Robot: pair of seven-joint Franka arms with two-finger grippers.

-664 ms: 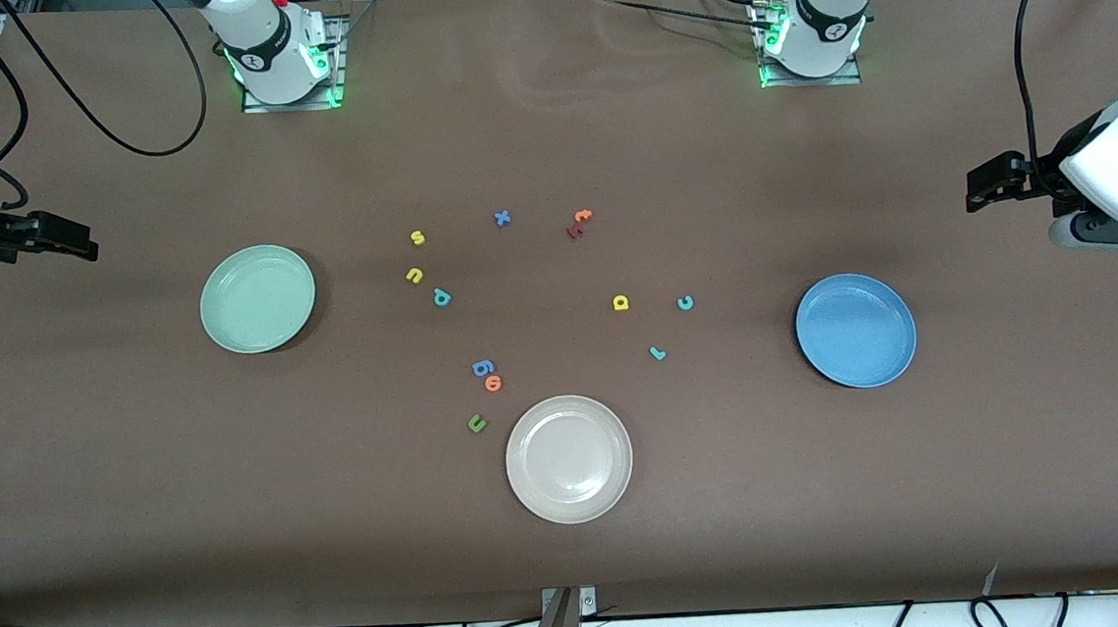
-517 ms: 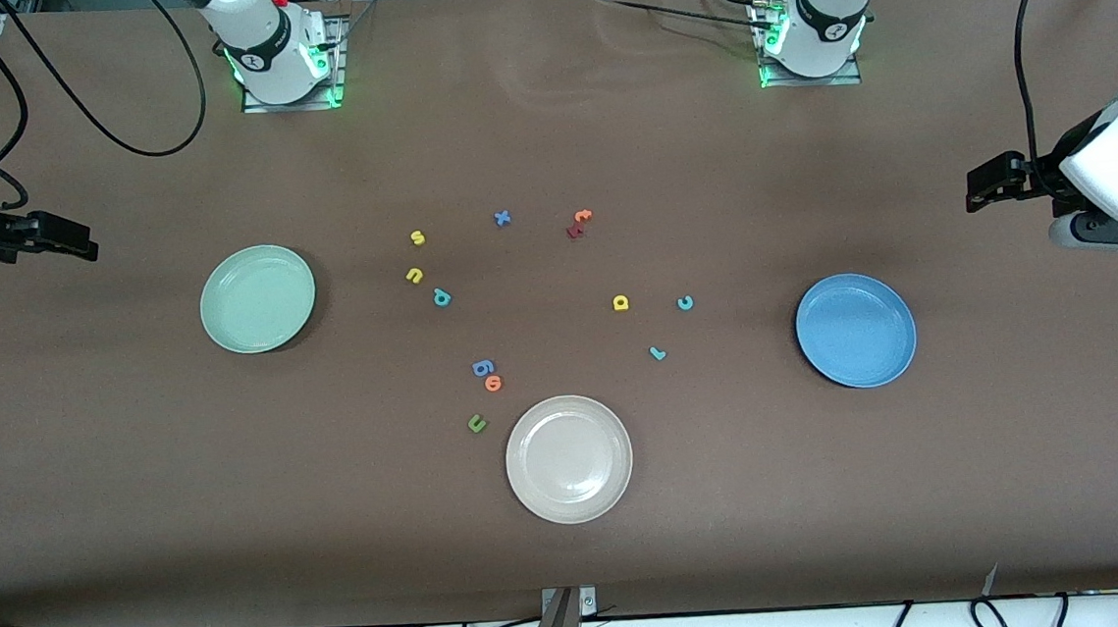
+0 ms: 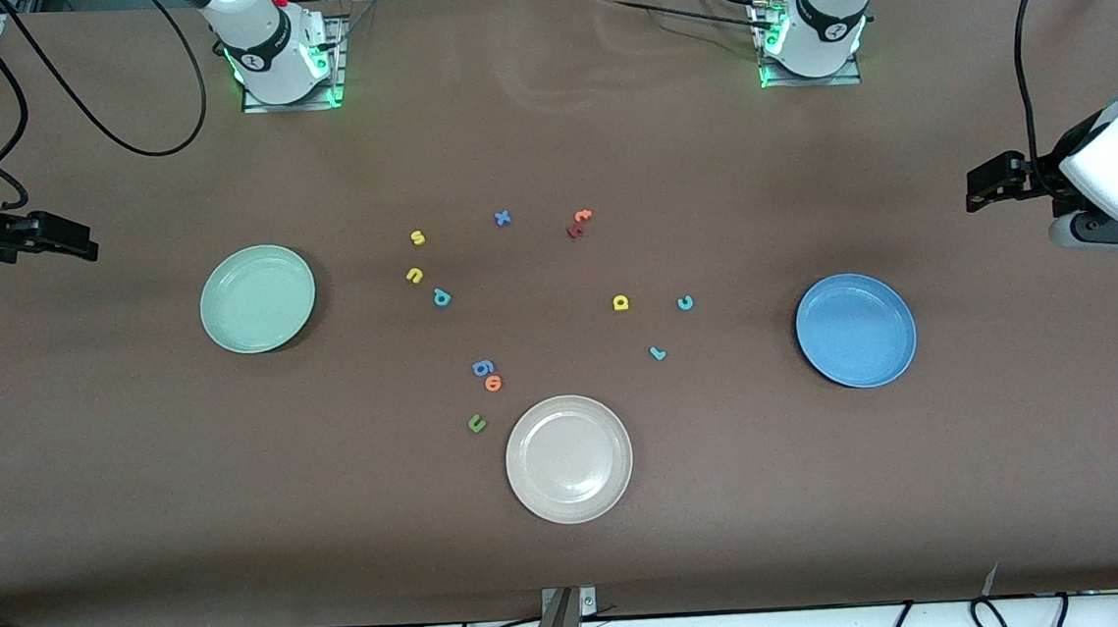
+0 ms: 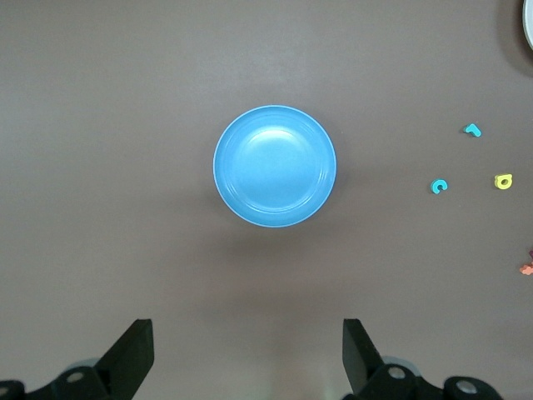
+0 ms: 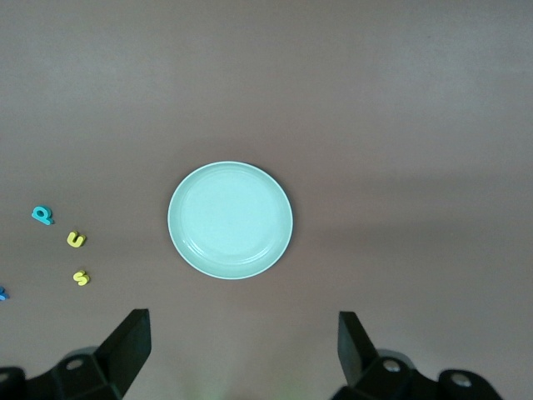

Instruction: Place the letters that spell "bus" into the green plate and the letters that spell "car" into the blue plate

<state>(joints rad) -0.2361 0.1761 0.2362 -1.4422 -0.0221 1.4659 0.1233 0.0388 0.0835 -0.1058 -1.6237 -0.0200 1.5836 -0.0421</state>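
With both jaws wide and empty, I should descend squarely over the yellow "s", pinching its edges.

I count three plates: green plate, blue plate, beige-white plate.

Foam letters, I get twelve:
- yellow, three: "s", "u", "a"
- teal, three: "b", "c", "r"
- blue, two: "x", 6-like piece
- orange, two: "o", orange piece
- one dark-red piece
- one dark green "u"
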